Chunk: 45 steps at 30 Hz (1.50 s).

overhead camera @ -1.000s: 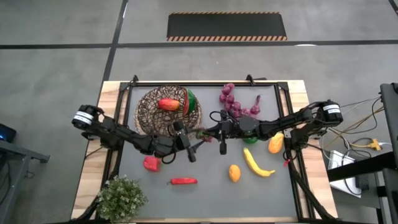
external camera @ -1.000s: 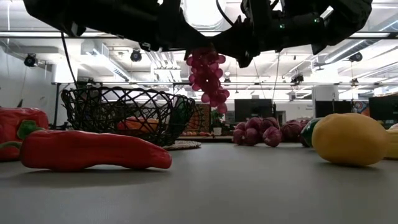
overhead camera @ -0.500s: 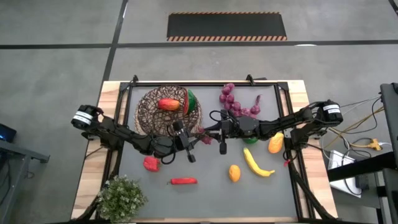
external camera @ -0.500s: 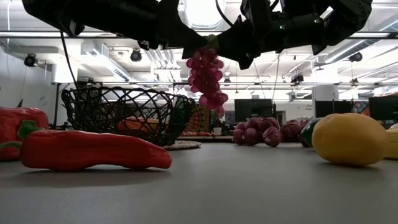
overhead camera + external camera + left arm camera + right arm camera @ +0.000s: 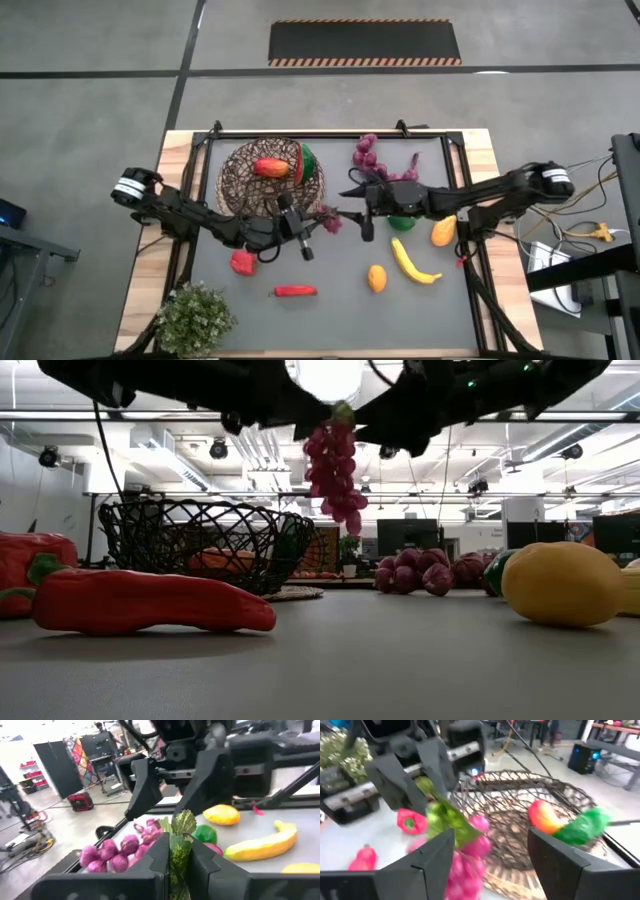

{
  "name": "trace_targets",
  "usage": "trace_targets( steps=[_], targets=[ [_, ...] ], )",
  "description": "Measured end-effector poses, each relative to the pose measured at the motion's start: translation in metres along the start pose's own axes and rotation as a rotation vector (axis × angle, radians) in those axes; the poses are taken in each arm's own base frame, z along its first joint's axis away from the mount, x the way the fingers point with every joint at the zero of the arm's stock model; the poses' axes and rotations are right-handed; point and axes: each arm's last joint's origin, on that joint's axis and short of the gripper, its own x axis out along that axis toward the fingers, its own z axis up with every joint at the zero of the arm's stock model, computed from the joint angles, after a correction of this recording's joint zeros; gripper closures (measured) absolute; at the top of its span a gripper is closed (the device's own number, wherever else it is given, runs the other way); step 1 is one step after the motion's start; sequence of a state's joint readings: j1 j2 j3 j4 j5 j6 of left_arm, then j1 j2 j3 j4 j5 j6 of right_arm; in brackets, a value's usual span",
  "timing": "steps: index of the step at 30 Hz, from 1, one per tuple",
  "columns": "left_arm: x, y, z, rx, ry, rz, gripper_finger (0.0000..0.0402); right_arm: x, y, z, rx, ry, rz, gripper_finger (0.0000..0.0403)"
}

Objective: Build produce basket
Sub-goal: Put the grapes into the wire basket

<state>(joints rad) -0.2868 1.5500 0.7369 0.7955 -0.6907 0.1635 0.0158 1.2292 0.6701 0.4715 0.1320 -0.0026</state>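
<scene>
Left gripper [image 5: 318,217]: it is pinching the green leaf stem [image 5: 179,845] of a grape bunch [image 5: 335,470], fingers pressed tight on either side of it, hovering over the middle of the table just beside the basket's near edge.
Grape bunch: it is dangling in the air from that stem, hanging clear of the grey table [image 5: 330,300], grapes pointing down.
Right gripper [image 5: 345,203]: it is sitting just beside the bunch on the other side, fingers [image 5: 560,865] spread apart with the leaf and grapes in front of them, gripping nothing.
Basket [image 5: 268,178]: it is resting toward the table's far left corner, holding a red-and-yellow fruit [image 5: 269,167] and a watermelon slice [image 5: 306,163] at its right rim.
String of red onions: it is lying along the far edge, right of the basket.
Green pepper [image 5: 402,222]: it is lying mostly hidden under the right arm.
Right side of the table: an orange pepper [image 5: 443,231], a banana [image 5: 413,262] and an orange fruit [image 5: 376,277] are lying near one another.
Left side: a red pepper [image 5: 244,263] and a red chili [image 5: 295,291] are lying toward the near edge.
Potted plant [image 5: 195,317]: it is standing at the near left corner.
</scene>
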Motion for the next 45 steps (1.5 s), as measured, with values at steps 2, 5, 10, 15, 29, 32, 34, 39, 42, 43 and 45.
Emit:
trace_targets(
  steps=[2, 5, 10, 15, 29, 32, 34, 39, 42, 43, 45],
  targets=[
    [-0.001, 0.0, 0.003, -0.005, -0.006, -0.001, 0.0384, -0.011, -0.002, 0.004, -0.014, 0.043, -0.013, 0.0159],
    [-0.002, 0.001, 0.009, -0.018, -0.021, -0.001, 0.0384, -0.029, -0.006, 0.006, -0.015, 0.125, -0.079, 0.0161],
    [-0.01, 0.013, 0.03, -0.06, -0.028, 0.103, 0.0384, -0.058, -0.013, 0.003, -0.015, 0.179, -0.187, 0.0173],
    [-0.026, 0.035, 0.047, 0.004, 0.067, 0.253, 0.0384, -0.081, -0.016, -0.011, -0.008, 0.152, -0.194, 0.0183],
    [-0.045, 0.109, 0.053, 0.043, 0.204, 0.738, 0.0384, -0.101, -0.022, -0.018, -0.05, 0.0, -0.3, 0.0184],
    [-0.037, 0.114, 0.042, 0.016, 0.237, 0.725, 0.0384, -0.101, -0.023, -0.019, -0.081, 0.016, -0.343, 0.0184],
    [-0.03, 0.117, 0.036, -0.03, 0.251, 0.673, 0.0384, -0.101, -0.023, -0.021, -0.086, 0.026, -0.346, 0.0184],
    [-0.015, 0.12, 0.023, -0.066, 0.289, 0.621, 0.0384, -0.101, -0.023, -0.025, -0.085, 0.045, -0.344, 0.0184],
    [-0.006, 0.123, 0.013, -0.074, 0.321, 0.623, 0.0384, -0.101, -0.023, -0.025, -0.085, 0.046, -0.344, 0.0184],
    [-0.003, 0.124, 0.009, -0.076, 0.334, 0.615, 0.0384, -0.101, -0.023, -0.025, -0.085, 0.046, -0.344, 0.0184],
    [0.003, 0.126, 0.002, -0.079, 0.357, 0.614, 0.0384, -0.101, -0.023, -0.025, -0.085, 0.046, -0.344, 0.0184]
  ],
)
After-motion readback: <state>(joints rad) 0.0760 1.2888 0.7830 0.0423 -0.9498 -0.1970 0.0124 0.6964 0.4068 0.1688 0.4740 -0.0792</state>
